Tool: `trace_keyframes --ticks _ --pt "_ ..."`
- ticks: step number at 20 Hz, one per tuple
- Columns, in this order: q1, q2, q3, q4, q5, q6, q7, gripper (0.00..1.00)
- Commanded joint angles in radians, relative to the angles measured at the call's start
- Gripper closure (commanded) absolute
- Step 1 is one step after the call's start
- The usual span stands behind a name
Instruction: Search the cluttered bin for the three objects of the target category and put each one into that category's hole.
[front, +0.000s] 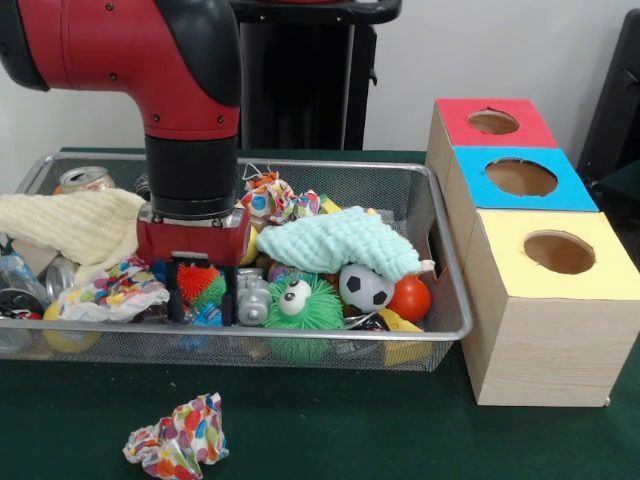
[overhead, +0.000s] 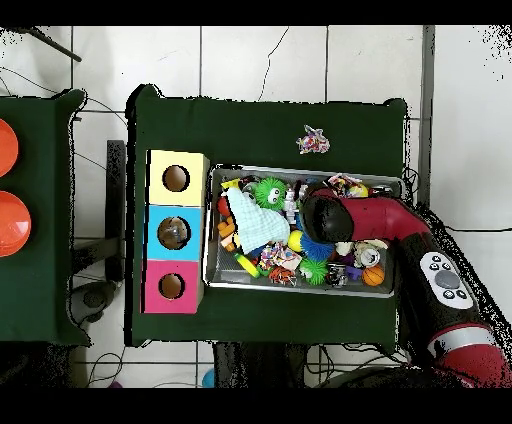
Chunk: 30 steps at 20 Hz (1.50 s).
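The gripper (front: 203, 295) is seen lowered into the wire bin (front: 440, 290), near its front rim and left of the middle, with its two black fingers (front: 176, 292) spread apart and nothing held between them. An orange and green spiky ball (front: 201, 283) lies in the gap between the fingers, so it is judged to be the thing about to be taken, though the target category is not stated and cannot be read from the views.

The ball is covered in soft rubbery spikes, orange on top and green on the right side. It is expected to be light, squashy and springy; the spikes would bend under the pads, so a hold across its middle, deep enough to reach the body, is judged safest. A shallow pinch on the spikes alone could let it slip out.

Just right of it, a green furry toy with eyes (front: 302, 305) rests against the front rim, with a small soccer ball (front: 365, 287) and a mint cloth (front: 342, 243) beyond. A crumpled patterned paper (front: 178, 438) lies on the green table in front of the bin, a little left of its middle. Three boxes with holes stand beside the bin's right end: red (front: 493, 121), blue (front: 520, 177) and yellow (front: 558, 252)
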Motion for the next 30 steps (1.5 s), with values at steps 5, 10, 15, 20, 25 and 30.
trace_keyframes --ticks 5,10,15,20,25,30 --pt "-0.094 0.067 0.224 -0.044 -0.124 0.156 -0.474 0.00" --pt "-0.143 0.082 0.288 -0.033 -0.135 0.187 -0.550 0.00" --pt "-0.160 0.096 0.308 -0.033 -0.139 0.192 -0.575 0.00" --pt "-0.158 0.104 0.302 -0.045 -0.137 0.190 -0.565 0.00" --pt "-0.159 0.111 0.326 -0.057 -0.158 0.217 -0.664 0.00" --pt "-0.151 0.116 0.346 -0.068 -0.192 0.254 -0.753 0.00"
